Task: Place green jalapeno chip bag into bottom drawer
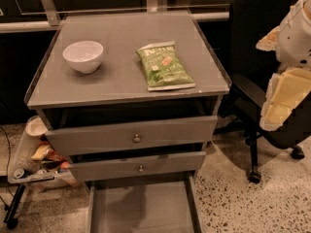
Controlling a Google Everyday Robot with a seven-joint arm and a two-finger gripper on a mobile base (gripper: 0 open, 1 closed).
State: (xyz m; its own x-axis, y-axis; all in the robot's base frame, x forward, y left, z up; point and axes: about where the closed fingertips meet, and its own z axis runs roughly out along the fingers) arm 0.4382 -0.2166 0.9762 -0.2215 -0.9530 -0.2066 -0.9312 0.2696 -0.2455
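Hanging at about 3 o'clock of the view, the hand is a pale, cream-coloured shape in front of the black office chair, and it holds nothing; it is fully open. From it, at about 9 to 10 o'clock and well apart, the green jalapeno chip bag lies flat on the grey worktop, near the right front corner, with its white sealed edge toward the front. I judge the bag to be very light, soft and crinkly, with air and brittle chips inside, so a hard squeeze in the middle could crush them and the smooth film could slip. A better hold, in my opinion, is on one sealed edge or across the narrow width, with gentle force. At 9 o'clock of the bag, well apart, stands a white bowl. Below the worktop two upper drawers show their fronts with small knobs, and at 6 o'clock of the bag the bottom drawer is pulled out, its flat floor open to receive the bag.
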